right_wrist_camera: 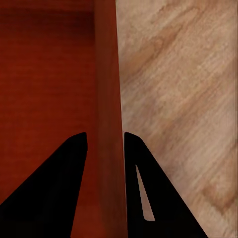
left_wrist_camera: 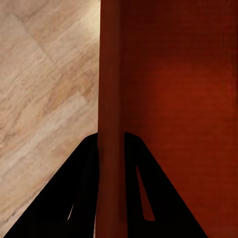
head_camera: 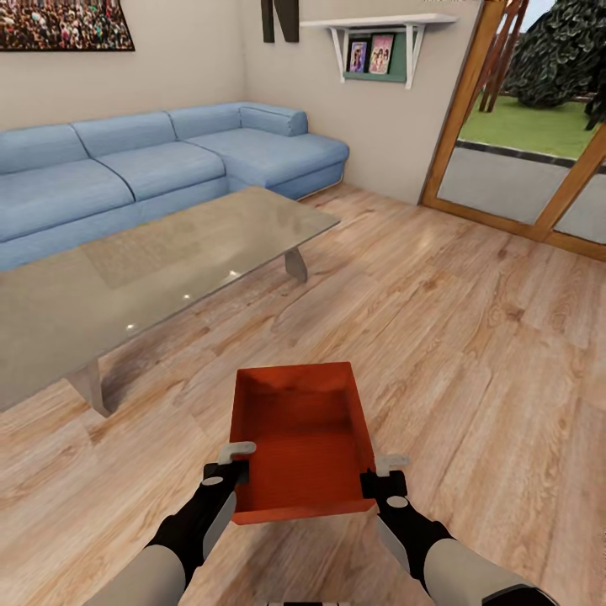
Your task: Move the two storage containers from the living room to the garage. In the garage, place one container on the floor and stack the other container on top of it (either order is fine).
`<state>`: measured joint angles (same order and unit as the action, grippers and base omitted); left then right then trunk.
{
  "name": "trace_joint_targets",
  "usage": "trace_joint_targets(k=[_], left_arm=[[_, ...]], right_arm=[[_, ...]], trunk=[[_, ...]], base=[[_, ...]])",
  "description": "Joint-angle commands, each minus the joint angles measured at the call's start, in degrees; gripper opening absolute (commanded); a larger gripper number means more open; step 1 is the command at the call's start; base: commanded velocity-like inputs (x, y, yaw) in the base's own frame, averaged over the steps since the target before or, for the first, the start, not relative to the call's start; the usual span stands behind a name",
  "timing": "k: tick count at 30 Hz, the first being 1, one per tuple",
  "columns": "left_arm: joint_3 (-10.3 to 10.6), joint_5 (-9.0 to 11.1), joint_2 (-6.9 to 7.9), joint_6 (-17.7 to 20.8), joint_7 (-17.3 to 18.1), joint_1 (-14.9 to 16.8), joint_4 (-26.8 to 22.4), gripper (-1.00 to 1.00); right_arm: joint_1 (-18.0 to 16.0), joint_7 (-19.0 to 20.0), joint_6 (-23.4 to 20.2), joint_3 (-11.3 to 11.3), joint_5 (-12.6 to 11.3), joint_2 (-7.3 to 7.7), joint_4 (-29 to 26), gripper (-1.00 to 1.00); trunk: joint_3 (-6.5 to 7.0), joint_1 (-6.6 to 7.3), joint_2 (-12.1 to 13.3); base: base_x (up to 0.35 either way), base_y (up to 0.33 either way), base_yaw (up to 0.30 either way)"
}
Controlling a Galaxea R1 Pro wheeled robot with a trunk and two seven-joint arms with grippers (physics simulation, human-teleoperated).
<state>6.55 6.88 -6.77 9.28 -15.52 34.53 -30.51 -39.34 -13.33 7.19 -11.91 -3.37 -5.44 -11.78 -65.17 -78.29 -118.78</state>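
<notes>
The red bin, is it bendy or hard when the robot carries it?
Probably hard: the bin keeps straight walls though the left gripper and right gripper pinch only its rims. Likely light, being empty. Its smooth walls might slip.

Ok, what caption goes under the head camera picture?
Both claws, left claw and right claw, grip an orange-red bin above the wood floor.
</notes>
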Motion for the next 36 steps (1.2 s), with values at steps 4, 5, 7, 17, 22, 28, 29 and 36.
trace_joint_targets(k=[4,5,7,17,22,28,29,36], left_arm=[[0.31,3.45,0.0,0.21,-0.22,0.01,0.01,-1.0],[0.31,3.45,0.0,0.2,-0.22,0.01,0.01,-1.0],[0.31,3.48,0.05,0.14,-0.21,0.01,0.01,-1.0],[-0.21,4.38,0.23,0.12,-0.05,0.01,0.01,-1.0],[-0.24,5.04,0.26,0.12,-0.04,0.01,-0.06,-1.0],[-0.27,5.06,0.25,0.12,0.03,0.01,-0.07,-1.0],[-0.25,5.07,0.25,0.12,0.04,0.01,-0.07,-1.0],[-0.26,5.04,0.26,0.12,0.05,0.01,-0.13,-1.0]], right_arm=[[-0.03,0.08,0.63,-0.3,0.26,-0.27,-0.19,-1.0],[-0.03,0.06,0.65,-0.3,0.27,-0.27,-0.19,-1.0],[-0.03,0.0,0.75,-0.3,0.19,-0.27,-0.19,-1.0],[-0.03,-0.13,0.98,-0.29,-0.18,-0.27,-0.22,-1.0],[-0.03,-0.28,0.62,-0.3,-0.24,-0.35,-0.17,-1.0],[-0.03,-0.34,0.61,-0.3,-0.23,-0.36,-0.2,-1.0],[-0.03,-0.34,0.62,-0.27,-0.25,-0.36,-0.19,-1.0],[-0.03,-0.38,0.53,-0.23,-0.24,-0.36,-0.19,-1.0]], trunk=[[0.69,0.89,1.6],[0.87,1.11,2.01],[1.23,1.55,2.81],[3.02,3.75,6.82],[3.92,4.84,8.82],[5.0,6.16,11.23],[5.18,6.38,11.63],[6.43,7.92,14.44]], base=[[0.0,0.0,0.0],[0.0,0.0,0.0],[0.0,0.0,0.0],[0.0,0.0,0.0],[0.0,0.0,0.0],[0.0,0.0,0.0],[0.0,0.0,0.0],[0.0,0.0,0.0]])
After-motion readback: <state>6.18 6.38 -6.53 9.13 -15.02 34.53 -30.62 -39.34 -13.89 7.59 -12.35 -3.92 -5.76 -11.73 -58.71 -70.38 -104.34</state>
